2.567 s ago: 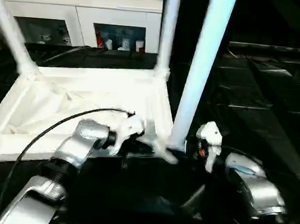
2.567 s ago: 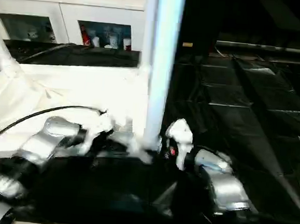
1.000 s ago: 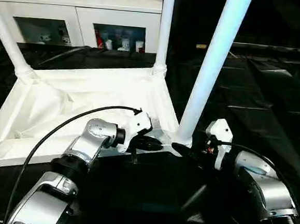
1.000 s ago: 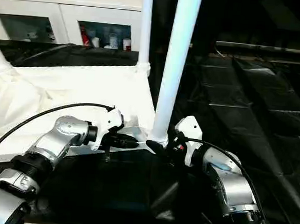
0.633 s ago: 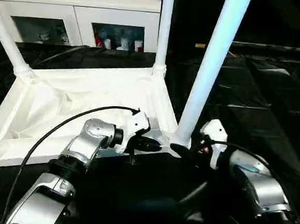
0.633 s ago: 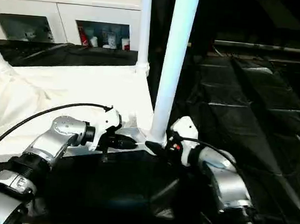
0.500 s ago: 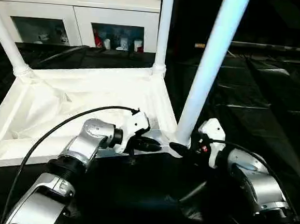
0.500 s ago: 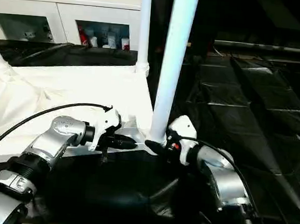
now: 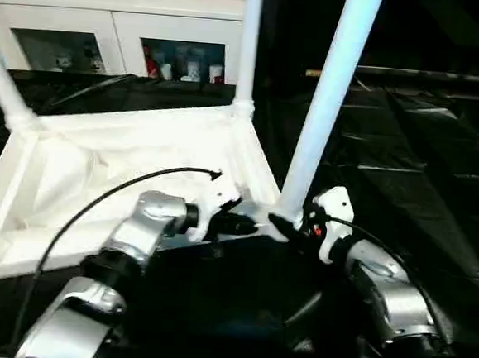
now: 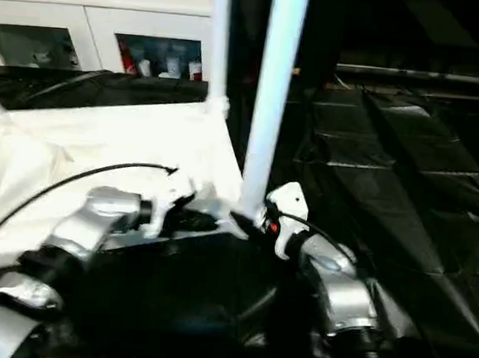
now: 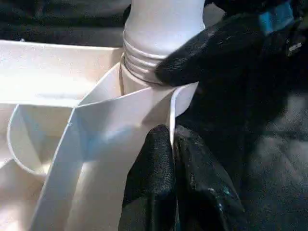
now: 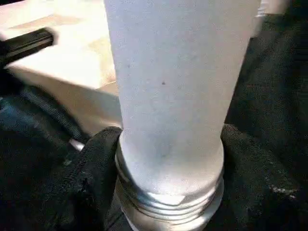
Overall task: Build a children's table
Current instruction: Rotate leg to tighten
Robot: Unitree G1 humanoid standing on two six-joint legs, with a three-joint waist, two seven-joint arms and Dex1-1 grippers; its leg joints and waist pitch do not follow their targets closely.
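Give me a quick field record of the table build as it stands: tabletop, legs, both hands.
tabletop: upside down on the black sheet, ribbed underside up
legs standing: three, at the far left, far right and near right corners
near right leg: upright, threads showing above its socket
left hand: shut on the tabletop rim beside that socket
right hand: fingers on either side of the near right leg's threaded base
behind: white cabinet

You have a white tabletop (image 9: 126, 149) and white legs (image 9: 324, 103) over a glossy black sheet (image 9: 422, 177), with black fingers (image 11: 154, 173) and silver forearms (image 9: 140, 229).
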